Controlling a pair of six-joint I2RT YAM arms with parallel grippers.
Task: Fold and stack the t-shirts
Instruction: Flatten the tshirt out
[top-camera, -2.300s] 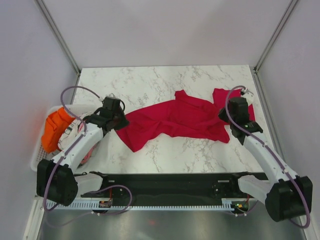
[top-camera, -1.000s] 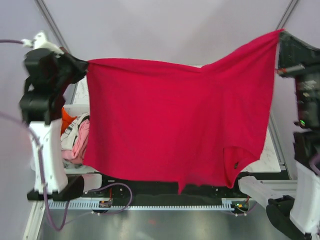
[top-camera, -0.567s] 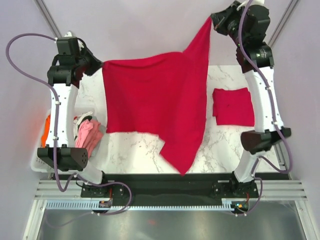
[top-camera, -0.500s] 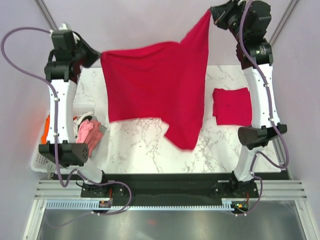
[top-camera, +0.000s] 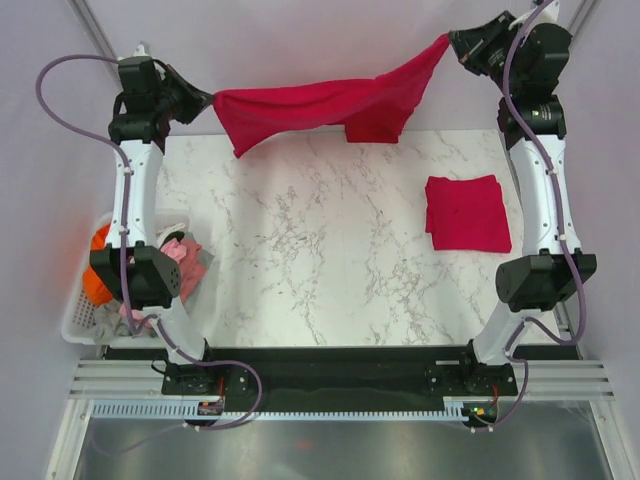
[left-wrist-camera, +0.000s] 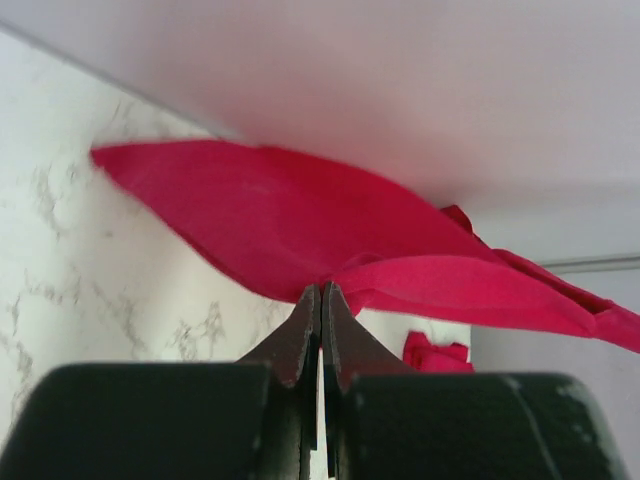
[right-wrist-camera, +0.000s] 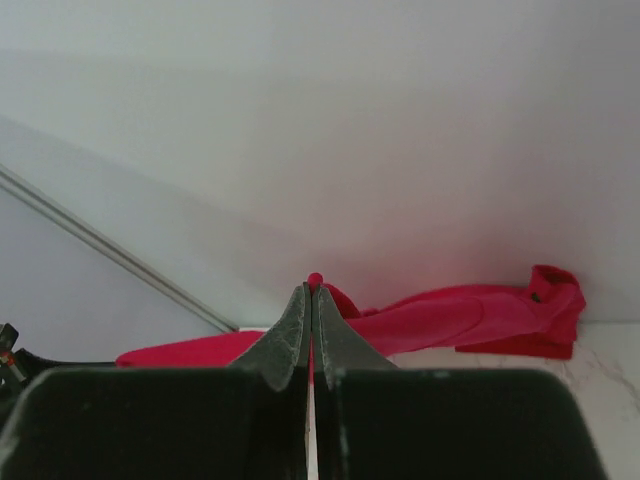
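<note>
Hanging stretched between the two arms, a crimson t-shirt (top-camera: 320, 105) spans the air above the far edge of the marble table (top-camera: 300, 250). Its long axis runs left to right, across the table's width, with the right end higher than the left. The cloth is bunched into a narrow band that sags toward the middle.

The left gripper (top-camera: 207, 99) has its jaws pinched together on the shirt's left end. In the left wrist view the two fingertips meet, and red cloth spreads out just beyond them. The right gripper (top-camera: 453, 41) is likewise clamped on the shirt's right end, raised high. The right wrist view shows a bit of red at its closed tips, with more red cloth running off to both sides below.

A second t-shirt (top-camera: 467, 212), folded into a near-square, lies flat on the table's right side, well apart from the hanging one. A white basket (top-camera: 70, 322) holding orange and pink clothes (top-camera: 180, 258) sits beside the table's left edge.
</note>
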